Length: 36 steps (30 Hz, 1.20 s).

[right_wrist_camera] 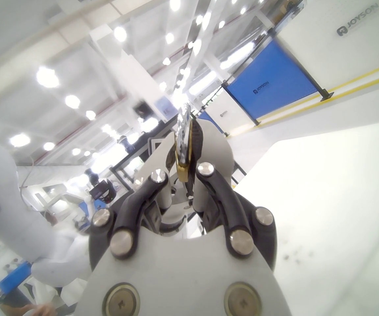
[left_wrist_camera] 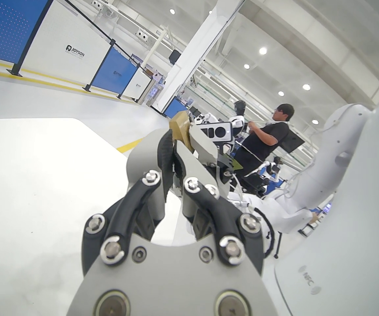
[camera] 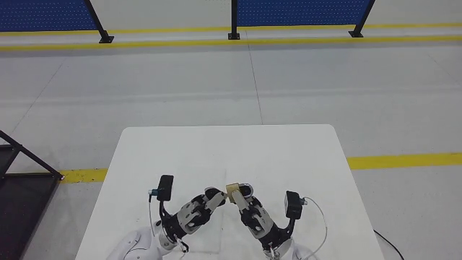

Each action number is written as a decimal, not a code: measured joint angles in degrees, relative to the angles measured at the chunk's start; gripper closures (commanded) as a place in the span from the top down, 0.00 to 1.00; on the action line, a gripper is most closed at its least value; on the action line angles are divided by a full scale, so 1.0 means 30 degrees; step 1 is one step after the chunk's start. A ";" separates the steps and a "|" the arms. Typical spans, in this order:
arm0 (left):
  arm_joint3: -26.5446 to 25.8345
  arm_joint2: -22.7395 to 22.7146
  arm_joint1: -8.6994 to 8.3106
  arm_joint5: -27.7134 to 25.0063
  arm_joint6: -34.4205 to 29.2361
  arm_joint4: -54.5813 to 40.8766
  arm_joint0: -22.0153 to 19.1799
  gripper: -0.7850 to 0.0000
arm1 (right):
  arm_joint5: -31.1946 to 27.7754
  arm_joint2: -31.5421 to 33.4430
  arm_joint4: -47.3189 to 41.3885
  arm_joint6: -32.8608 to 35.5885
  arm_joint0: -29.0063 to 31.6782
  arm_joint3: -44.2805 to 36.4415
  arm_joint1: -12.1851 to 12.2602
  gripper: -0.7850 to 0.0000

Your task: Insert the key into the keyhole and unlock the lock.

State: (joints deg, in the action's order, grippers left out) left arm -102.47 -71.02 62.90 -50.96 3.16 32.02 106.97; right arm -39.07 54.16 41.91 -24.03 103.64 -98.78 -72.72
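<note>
Gripping the lock [right_wrist_camera: 183,167] edge-on, the right end effector [right_wrist_camera: 184,133] holds it above the near part of the bench [camera: 289,152], with the brass body pinched between closed fingers. The left end effector [left_wrist_camera: 173,139] is closed too, its tips right against the lock. The key is presumably pinched there, though I cannot make it out. Insertion looks to be the step in hand. To do it well, line the blade squarely with the keyhole, push straight with light force, keep the lock arm stiff, and turn only once the key seats fully. A skewed push could twist the lock out of its grip.
</note>
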 measured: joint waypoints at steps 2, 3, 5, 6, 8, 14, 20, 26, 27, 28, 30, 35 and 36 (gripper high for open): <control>0.0004 -0.0012 0.0065 0.0215 0.0681 0.1103 0.0039 0.00 | 0.0050 -0.0004 -0.0013 0.0017 -0.0005 0.0001 0.0002 0.00; 0.0024 0.0017 0.0096 0.0299 0.1006 0.1553 0.0059 0.00 | 0.0079 -0.0012 -0.0013 0.0021 -0.0006 0.0001 0.0002 0.00; 0.0115 0.0162 0.0167 0.0306 0.1737 0.2256 0.0075 0.00 | 0.0139 -0.0024 -0.0003 0.0037 -0.0012 -0.0006 0.0002 0.00; 0.0156 0.0184 0.0191 0.0294 0.2027 0.2502 0.0049 0.00 | 0.0162 -0.0029 0.0000 0.0034 -0.0011 -0.0011 0.0002 0.00; 0.0234 0.0189 0.0235 0.0357 0.2598 0.3192 -0.0008 0.00 | 0.0215 -0.0042 -0.0007 0.0029 -0.0002 -0.0012 0.0001 0.00; 0.0284 0.0232 0.0367 0.0842 0.4454 0.5631 -0.0067 0.00 | 0.0387 -0.0073 -0.0107 0.0072 -0.0001 -0.0021 0.0002 0.00; 0.0302 0.0422 0.0499 0.2060 0.7062 0.9263 -0.0032 0.00 | 0.0489 -0.0087 -0.0215 0.0171 -0.0013 -0.0031 0.0008 0.00; 0.0371 0.0658 0.0570 0.3771 0.9761 1.2803 -0.0064 0.00 | 0.0575 -0.0081 -0.0246 0.0214 -0.0013 -0.0059 0.0017 0.00; 0.0404 0.0709 0.0577 0.4136 1.0175 1.3396 -0.0070 0.00 | 0.0585 -0.0081 -0.0253 0.0210 -0.0009 -0.0059 0.0018 0.00; 0.0453 0.0781 0.0585 0.4477 1.0593 1.3951 -0.0070 0.00 | 0.0598 -0.0081 -0.0273 0.0207 -0.0004 -0.0059 0.0018 0.00; 0.0616 0.0983 0.0601 0.5028 1.1507 1.4943 -0.0086 0.00 | 0.0597 -0.0089 -0.0324 0.0220 -0.0004 -0.0060 0.0020 0.00; 0.0866 0.1248 0.0602 0.6348 1.2996 1.6712 -0.0172 0.00 | 0.0595 -0.0087 -0.0395 0.0232 -0.0017 -0.0068 0.0026 0.00; 0.0889 0.1282 0.0600 0.6559 1.3217 1.6946 -0.0184 0.00 | 0.0607 -0.0087 -0.0406 0.0239 -0.0018 -0.0068 0.0026 0.00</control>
State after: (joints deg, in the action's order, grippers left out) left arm -99.80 -67.17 64.70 -31.29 42.81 82.86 106.42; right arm -37.25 53.90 40.69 -23.31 103.58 -98.99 -72.64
